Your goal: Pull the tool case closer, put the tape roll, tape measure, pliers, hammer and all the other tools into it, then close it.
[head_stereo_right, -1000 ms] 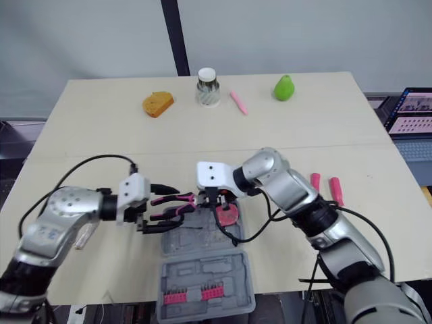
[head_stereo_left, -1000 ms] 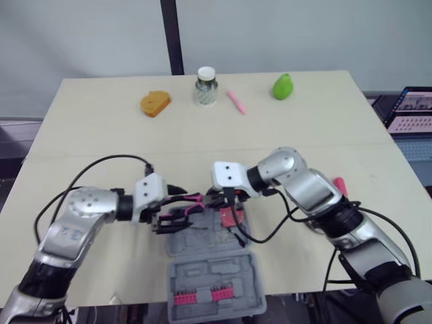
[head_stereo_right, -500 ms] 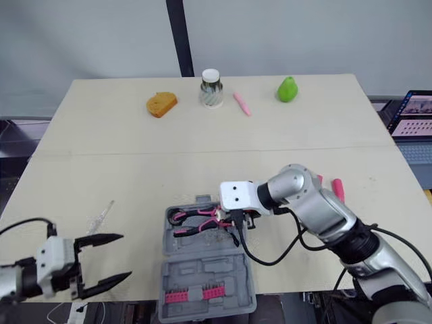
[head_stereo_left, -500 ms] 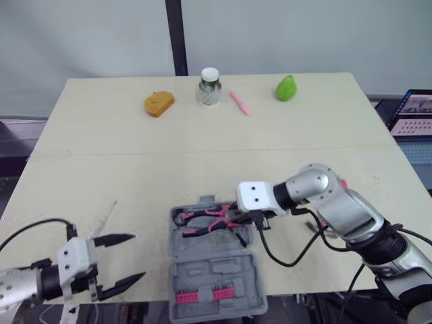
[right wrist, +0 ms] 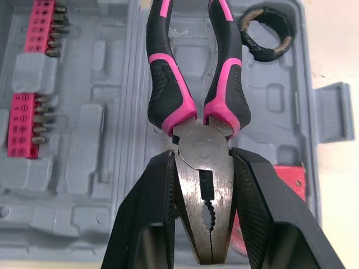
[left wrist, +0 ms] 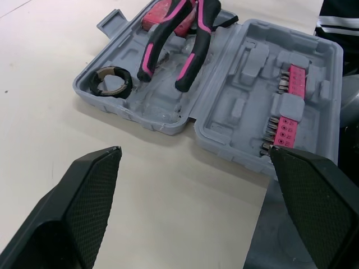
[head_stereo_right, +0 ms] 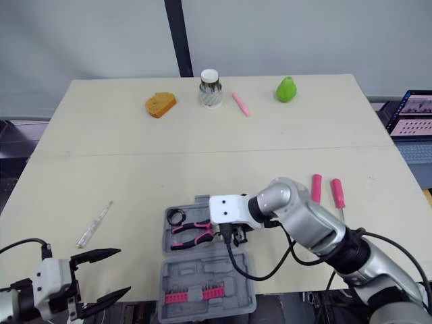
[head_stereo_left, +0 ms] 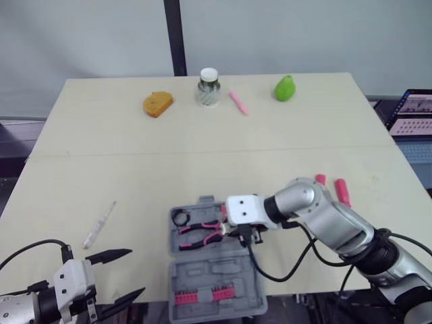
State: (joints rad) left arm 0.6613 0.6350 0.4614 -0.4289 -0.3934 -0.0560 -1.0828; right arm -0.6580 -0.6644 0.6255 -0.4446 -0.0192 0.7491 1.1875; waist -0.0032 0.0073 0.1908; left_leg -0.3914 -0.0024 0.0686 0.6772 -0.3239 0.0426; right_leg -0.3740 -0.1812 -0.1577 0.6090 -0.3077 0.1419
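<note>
The grey tool case lies open at the table's near edge, a row of pink bits in its near half. Pink-and-black pliers lie in its far half beside a black tape roll. My right gripper is shut on the pliers' metal head, one finger on each side. A red tool sits under them. My left gripper hangs open off the near left edge, apart from the case. A slice of bread is far back.
Two pink screwdrivers lie right of the case, and a thin clear-handled tool lies left of it. At the back stand a jar, a pink stick and a green pear.
My left gripper drew back from the pliers' handles to the near left, open. My right gripper moved slightly right and nearer, and the pliers now lie lower in the case.
</note>
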